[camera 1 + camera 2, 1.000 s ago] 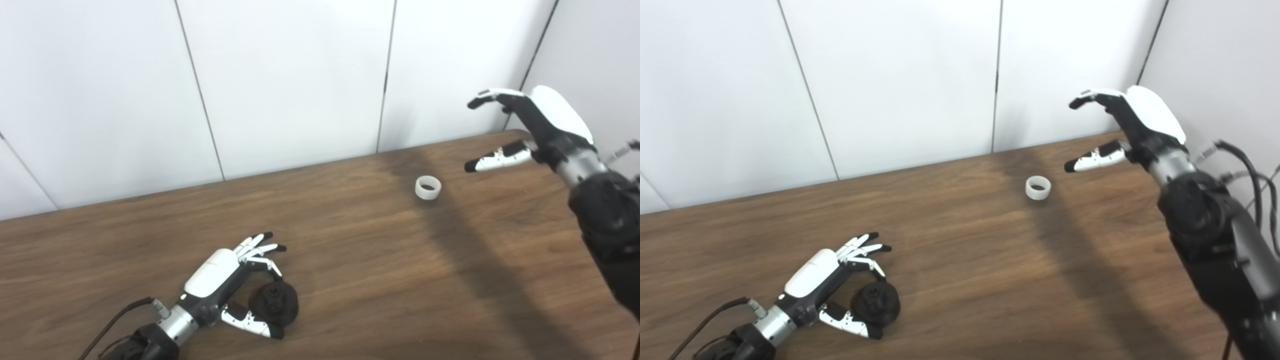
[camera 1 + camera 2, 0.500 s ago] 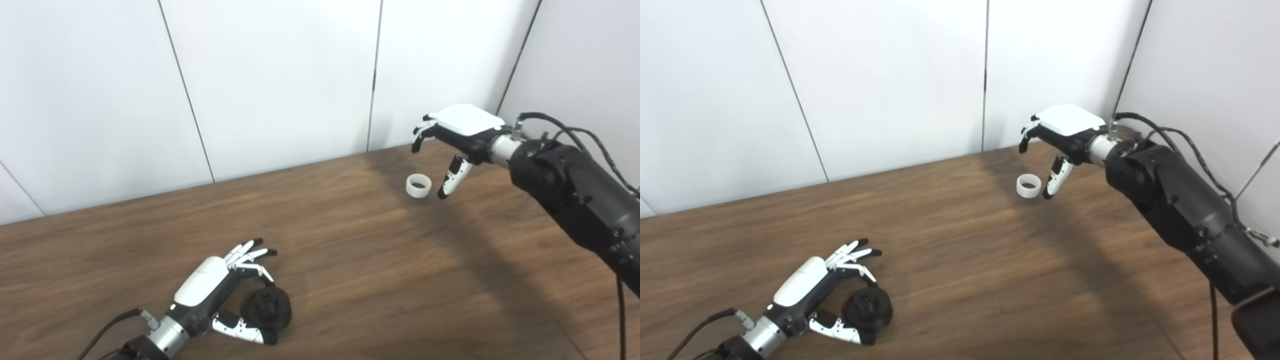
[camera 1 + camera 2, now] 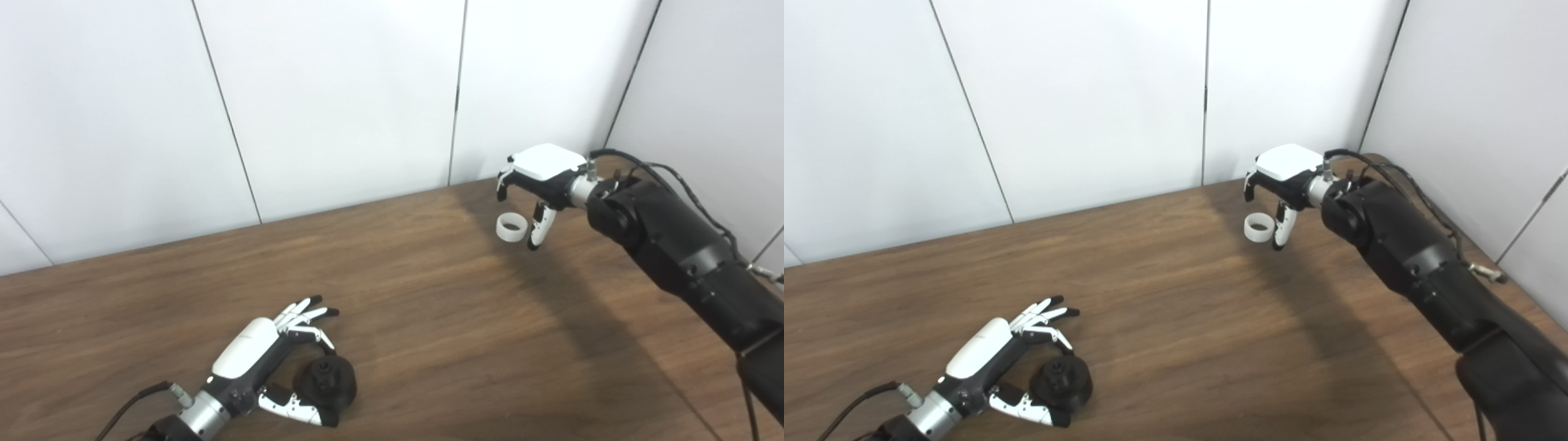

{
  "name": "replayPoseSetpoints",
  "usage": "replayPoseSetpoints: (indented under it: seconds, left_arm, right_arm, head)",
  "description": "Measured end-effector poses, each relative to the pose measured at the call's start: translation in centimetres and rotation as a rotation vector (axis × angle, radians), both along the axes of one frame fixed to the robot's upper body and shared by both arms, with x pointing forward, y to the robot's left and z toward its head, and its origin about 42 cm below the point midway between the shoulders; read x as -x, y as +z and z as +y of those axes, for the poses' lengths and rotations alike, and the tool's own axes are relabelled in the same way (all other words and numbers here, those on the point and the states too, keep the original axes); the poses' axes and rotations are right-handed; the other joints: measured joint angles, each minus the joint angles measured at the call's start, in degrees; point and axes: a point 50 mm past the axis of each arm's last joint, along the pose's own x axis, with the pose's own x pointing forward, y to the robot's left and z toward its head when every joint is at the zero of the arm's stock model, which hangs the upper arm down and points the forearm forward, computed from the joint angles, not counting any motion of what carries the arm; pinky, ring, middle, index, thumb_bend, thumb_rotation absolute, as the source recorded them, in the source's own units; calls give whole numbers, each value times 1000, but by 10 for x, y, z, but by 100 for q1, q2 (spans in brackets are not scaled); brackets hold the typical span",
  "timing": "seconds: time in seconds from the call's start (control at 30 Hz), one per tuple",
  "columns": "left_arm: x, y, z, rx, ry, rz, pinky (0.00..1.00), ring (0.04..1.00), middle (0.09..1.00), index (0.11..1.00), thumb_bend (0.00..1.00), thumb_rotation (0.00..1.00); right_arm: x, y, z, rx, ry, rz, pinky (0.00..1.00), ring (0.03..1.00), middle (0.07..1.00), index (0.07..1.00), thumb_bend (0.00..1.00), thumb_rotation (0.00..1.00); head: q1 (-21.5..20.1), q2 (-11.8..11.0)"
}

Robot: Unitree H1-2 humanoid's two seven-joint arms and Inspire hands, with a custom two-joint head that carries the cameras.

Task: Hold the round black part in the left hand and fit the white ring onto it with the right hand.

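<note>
Two hands, two parts, nothing joined yet.

Nearest, the left hand (image 3: 257,361) is held up over the desk (image 3: 429,343) with fingers and thumb curled loosely around the round black part (image 3: 324,384), which is held between them; I can't tell if the grip is actually firm. Farther off, the right hand (image 3: 539,184) hangs spread wide and holding nothing, its thumb just beside the white ring (image 3: 511,226), fingers above it. I'd drop straight down, pinch the ring across its outer wall, and lift level so it doesn't skid away.
</note>
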Motion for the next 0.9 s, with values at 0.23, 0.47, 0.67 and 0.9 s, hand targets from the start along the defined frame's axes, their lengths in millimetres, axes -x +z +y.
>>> replayPoseSetpoints:
  seconds: [0.23,0.47,0.67,0.9]
  left_arm:
    - [1,0,0,-1,-2,2,1000,1000,897,481,524,57]
    - [3,0,0,2,-8,7,1000,1000,901,481,524,57]
    - [6,0,1,8,-14,22,1000,1000,899,481,524,56]
    - [7,0,1,10,-14,23,1000,1000,897,481,524,57]
  right_arm:
    - [-5,1,1,2,-1,-12,952,970,889,729,899,244]
    - [-6,-6,0,17,-4,1,957,970,891,727,873,265]
    - [-7,-6,-1,16,-7,3,955,969,886,717,896,234]
    - [-7,-10,0,17,-7,12,955,959,882,708,908,248]
  head:
    - [0,-35]
    - [44,-18]
    - [61,-9]
    - [79,26]
